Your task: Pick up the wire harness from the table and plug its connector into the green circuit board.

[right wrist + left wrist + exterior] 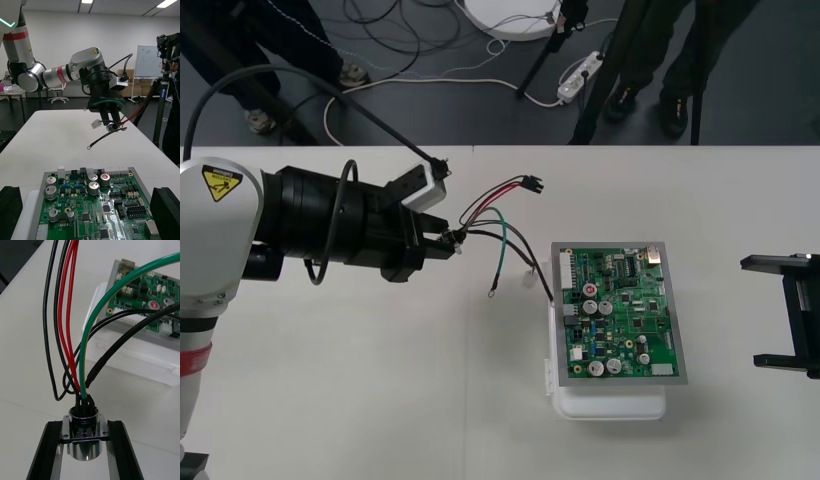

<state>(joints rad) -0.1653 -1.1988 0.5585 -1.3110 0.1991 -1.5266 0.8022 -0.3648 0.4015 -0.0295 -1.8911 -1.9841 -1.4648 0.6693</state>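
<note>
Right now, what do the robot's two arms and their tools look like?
The left arm has silver links with a red ring, a yellow warning sticker and a black wrist looped by a black cable. The left tool carries a small white camera block and two flat black fingers. The right tool is a black two-pronged fork.

Wire harness (pixel 492 222) is held clear of the counter (pixel 380 380), its round metal socket (pixel 84 427) clamped upright in the left tool (pixel 450 240). Red, black and green wires fan out toward the board, and the black plug (pixel 530 184) is unconnected. The green circuit board (pixel 620 315) lies flat on its white base (pixel 610 405).
</note>
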